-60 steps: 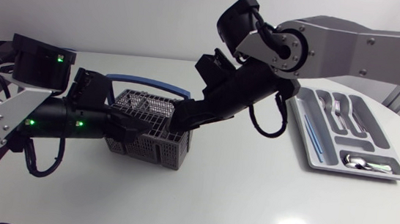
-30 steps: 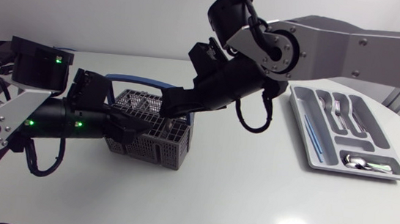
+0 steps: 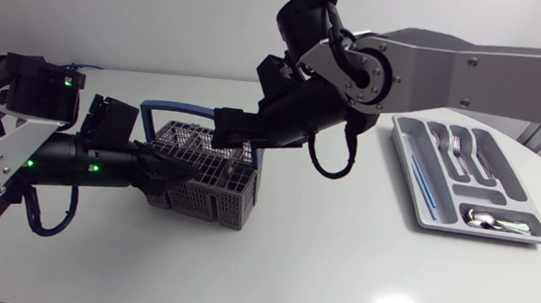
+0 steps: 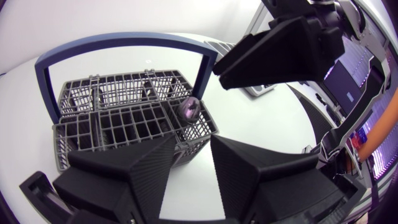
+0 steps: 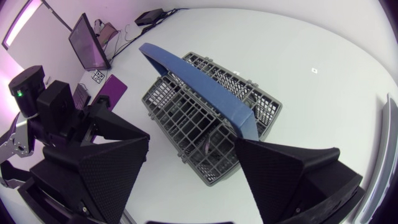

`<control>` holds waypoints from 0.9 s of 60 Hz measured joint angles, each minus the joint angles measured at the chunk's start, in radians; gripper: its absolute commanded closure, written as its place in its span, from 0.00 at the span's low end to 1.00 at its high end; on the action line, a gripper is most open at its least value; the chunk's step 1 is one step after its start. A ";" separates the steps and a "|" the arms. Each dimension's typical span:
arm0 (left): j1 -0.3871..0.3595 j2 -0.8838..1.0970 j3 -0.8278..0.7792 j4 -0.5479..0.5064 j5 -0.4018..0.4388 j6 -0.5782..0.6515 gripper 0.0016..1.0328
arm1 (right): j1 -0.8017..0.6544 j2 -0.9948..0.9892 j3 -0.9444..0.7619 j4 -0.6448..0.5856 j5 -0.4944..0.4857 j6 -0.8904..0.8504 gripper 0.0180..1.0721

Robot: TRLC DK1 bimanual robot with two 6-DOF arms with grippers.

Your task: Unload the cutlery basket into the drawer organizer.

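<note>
Standing on the white table (image 3: pixel 338 277), the grey mesh cutlery basket (image 3: pixel 209 187) sits left of centre in the head view, its blue hoop handle (image 3: pixel 195 111) upright over it. The left gripper (image 4: pixel 191 146) is held at about the height of the basket's top at its near corner. Its jaws are parted by a narrow gap, with the corner at the opening, and contact with the mesh cannot be judged. One metal cutlery piece (image 4: pixel 188 109) stands in the corner compartment just ahead of these fingers, with its rounded end up. The right gripper (image 5: pixel 193 146) hangs over the basket with its jaws spread wide and holds nothing. In its wrist view the blue handle runs between the two fingers and the mesh compartments lie below them. The right arm comes in from the right and reaches past the middle of the table. The grey drawer organizer (image 3: pixel 481 235) lies well apart near the right edge. It holds forks (image 3: pixel 455 144) in a long slot, a spoon (image 3: pixel 488 220) in the crosswise slot, and two thin blue pieces (image 3: pixel 424 186) in the slot nearest the basket. No lettering on these items is large enough to make out.
</note>
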 measured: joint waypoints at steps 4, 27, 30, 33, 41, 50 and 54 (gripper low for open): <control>0.000 0.000 -0.007 0.000 0.014 0.021 0.59 | 0.016 0.000 0.000 0.000 0.070 0.011 0.05; 0.013 0.045 -0.012 -0.057 0.059 0.111 0.59 | 0.053 0.000 0.000 -0.035 0.138 0.185 0.05; 0.018 0.054 -0.012 -0.063 0.063 0.122 0.59 | 0.053 0.003 0.001 -0.039 0.140 0.197 0.05; 0.021 0.067 -0.012 -0.066 0.066 0.129 0.59 | 0.053 0.008 0.007 -0.051 0.145 0.208 0.05; 0.021 0.093 -0.011 -0.076 0.074 0.148 0.59 | 0.056 0.033 0.026 -0.073 0.145 0.218 0.05; 0.027 0.106 -0.009 -0.095 0.085 0.163 0.59 | 0.061 0.076 0.043 -0.090 0.145 0.222 0.07; 0.027 0.113 -0.008 -0.101 0.085 0.172 0.59 | 0.061 0.089 0.043 -0.095 0.145 0.227 0.07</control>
